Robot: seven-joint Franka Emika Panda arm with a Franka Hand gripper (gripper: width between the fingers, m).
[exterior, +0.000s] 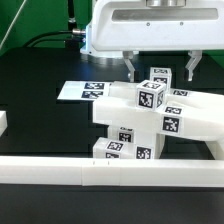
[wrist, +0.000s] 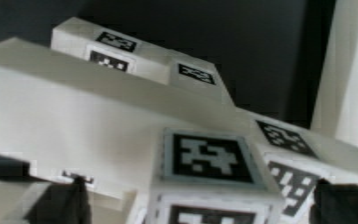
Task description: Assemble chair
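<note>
Above the chair on the desk, against the white rail | gripper spread, holding nothing | I'd worry a finger clips the top tagged post, tipping the loose stack.

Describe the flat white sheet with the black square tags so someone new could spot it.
Start at the stack of white chair parts in the middle of the black table. Look behind it toward the exterior view's left: the marker board lies flat there. Unlike the blocky parts, it is paper-thin.
</note>
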